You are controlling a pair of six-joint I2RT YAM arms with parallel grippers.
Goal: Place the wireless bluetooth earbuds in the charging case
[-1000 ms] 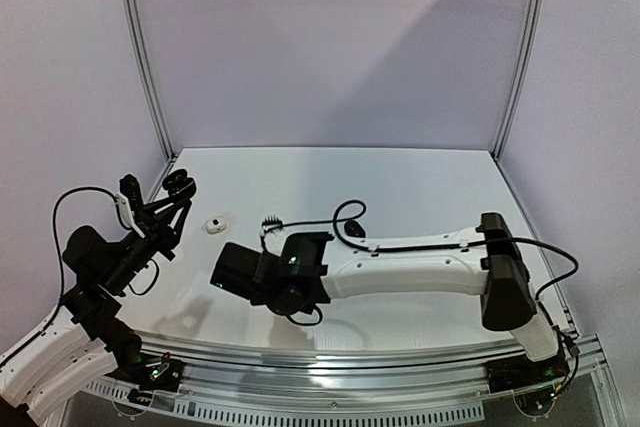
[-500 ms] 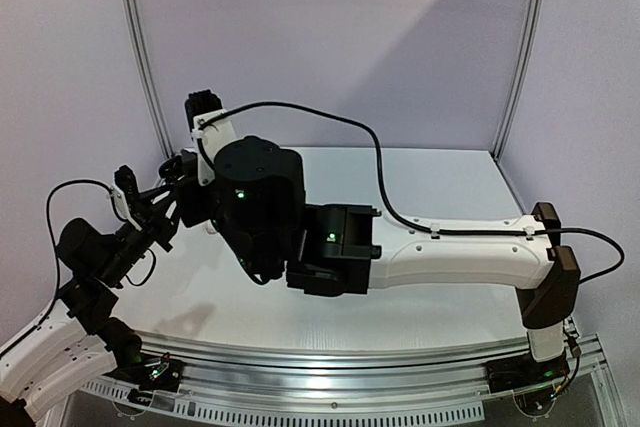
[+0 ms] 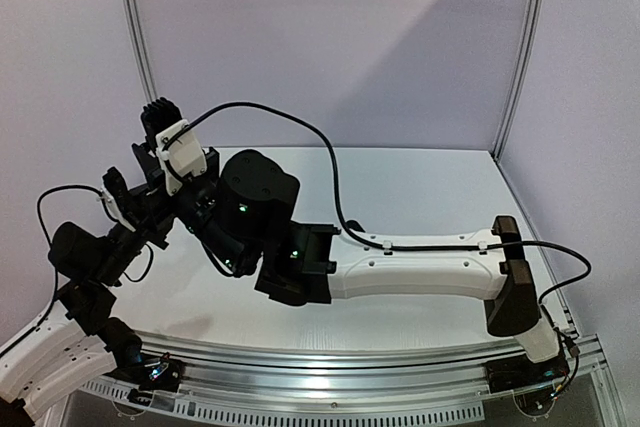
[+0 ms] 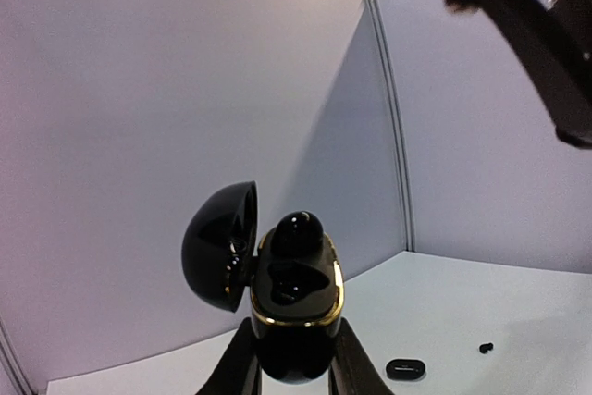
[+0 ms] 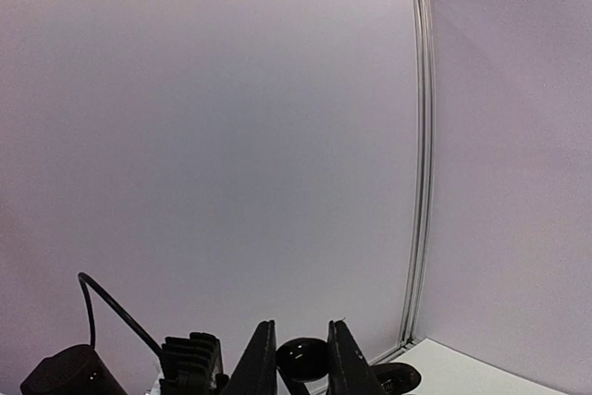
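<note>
A glossy black charging case with a gold rim sits upright in my left gripper, which is shut on its lower body. Its lid hangs open to the left. One black earbud sits in the far slot, and the near slot looks dark and hollow. My right gripper points up at the wall, shut on a small glossy black earbud. In the top view the right arm reaches across to the left arm, and both sets of fingers are partly visible.
A small flat black item and a tiny black piece lie on the white table. The right arm's dark bulk hangs over the case. Part of the left wrist shows beside my right fingers.
The right arm rose from low over the table and swung left, bringing its wrist up beside the left gripper. The left arm drew back slightly to the left.
</note>
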